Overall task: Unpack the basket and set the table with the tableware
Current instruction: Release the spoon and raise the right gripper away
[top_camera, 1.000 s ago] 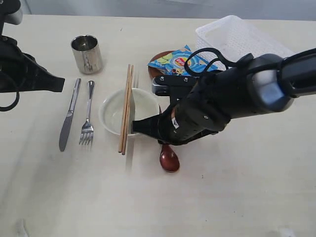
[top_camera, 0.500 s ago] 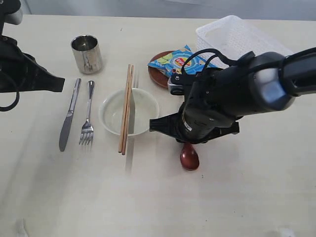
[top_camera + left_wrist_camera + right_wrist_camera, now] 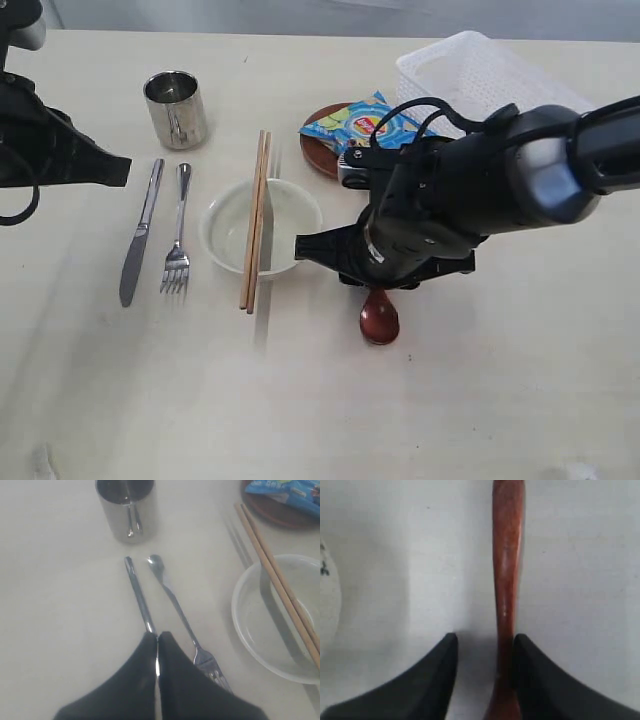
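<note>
Broad, pale cream wood-look bench (image 3: pixel 480 400) carrying the laid-out tableware. The white rectangular plastic basket with lattice sides (image 3: pixel 480 70) stands at the far right corner, apart from the place setting. A white round bowl (image 3: pixel 290 220) sits at the centre, with two wooden chopsticks (image 3: pixel 255 215) laid side by side across its rim. Behind it, a brown round plate (image 3: pixel 318 150) lies largely under a blue crisp packet (image 3: pixel 375 122). A shiny steel cup (image 3: pixel 177 108) stands upright at the far left; nearer, a steel knife (image 3: pixel 140 235) and a steel fork (image 3: pixel 179 240) lie parallel, left of the bowl. A reddish-brown wooden spoon (image 3: pixel 379 318) lies on the bench just right of the bowl. The right pincer (image 3: pixel 485 640) hangs low over the spoon's handle with its jaws apart: the handle runs between them, against one finger, with a clear gap to the other, so nothing is clamped. The left pincer (image 3: pixel 157 636) is closed tight and empty, poised above the knife.
</note>
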`<action>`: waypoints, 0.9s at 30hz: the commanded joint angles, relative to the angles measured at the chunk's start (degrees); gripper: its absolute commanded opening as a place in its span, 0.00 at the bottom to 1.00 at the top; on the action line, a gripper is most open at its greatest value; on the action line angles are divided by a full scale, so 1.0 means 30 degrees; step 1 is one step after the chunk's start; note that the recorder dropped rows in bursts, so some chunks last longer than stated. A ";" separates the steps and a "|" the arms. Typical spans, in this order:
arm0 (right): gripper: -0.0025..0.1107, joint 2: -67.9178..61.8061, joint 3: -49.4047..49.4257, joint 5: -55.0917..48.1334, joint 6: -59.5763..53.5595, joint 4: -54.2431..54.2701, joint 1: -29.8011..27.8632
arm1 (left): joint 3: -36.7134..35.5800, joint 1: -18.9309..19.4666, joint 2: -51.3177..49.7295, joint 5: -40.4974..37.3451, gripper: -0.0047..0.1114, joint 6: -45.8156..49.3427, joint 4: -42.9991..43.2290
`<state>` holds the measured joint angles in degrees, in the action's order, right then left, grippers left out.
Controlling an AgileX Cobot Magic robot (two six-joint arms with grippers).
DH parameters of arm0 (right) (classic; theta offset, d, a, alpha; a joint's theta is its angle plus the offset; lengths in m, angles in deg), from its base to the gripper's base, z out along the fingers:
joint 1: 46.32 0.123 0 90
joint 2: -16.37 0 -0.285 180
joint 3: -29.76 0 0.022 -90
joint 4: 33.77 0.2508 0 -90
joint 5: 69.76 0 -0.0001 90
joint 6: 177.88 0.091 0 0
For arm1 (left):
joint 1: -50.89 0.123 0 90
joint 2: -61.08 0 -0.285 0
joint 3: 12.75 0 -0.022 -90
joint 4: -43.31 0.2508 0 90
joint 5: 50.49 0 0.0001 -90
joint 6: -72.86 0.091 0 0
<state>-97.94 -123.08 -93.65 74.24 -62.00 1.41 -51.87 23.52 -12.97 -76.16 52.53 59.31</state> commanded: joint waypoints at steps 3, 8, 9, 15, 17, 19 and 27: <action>0.55 -0.0026 0.0263 -0.0140 0.0319 0.0041 -0.0110 | -0.0102 0.0053 0.0094 0.0094 0.04 0.0007 0.0076; 0.49 0.1388 0.0263 -0.0994 0.0681 -0.0590 -0.0110 | -0.0102 0.0053 0.0094 0.0094 0.04 0.0007 0.0076; 0.48 0.1766 0.0263 -0.1405 0.0681 -0.0715 -0.0110 | -0.0102 0.0053 0.0094 0.0094 0.04 0.0007 0.0076; 0.46 0.4734 0.0263 -0.3828 0.0629 -0.1614 -0.0110 | -0.0102 0.0053 0.0094 0.0094 0.04 0.0007 0.0076; 0.46 0.6198 0.0263 -0.3854 -0.0178 -0.1646 -0.0110 | -0.0102 0.0053 0.0094 0.0094 0.04 0.0007 0.0076; 0.46 0.8167 0.0263 -0.3854 -0.1212 -0.1596 -0.0044 | -0.0102 0.0053 0.0094 0.0094 0.04 0.0007 0.0076; 0.13 1.5337 0.0638 -0.5498 -0.6100 -0.1238 0.1669 | -0.0102 0.0053 0.0094 0.0094 0.04 0.0007 0.0076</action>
<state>-57.76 -122.26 -108.25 60.52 -65.96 4.72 -51.87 23.52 -12.97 -76.16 52.53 59.31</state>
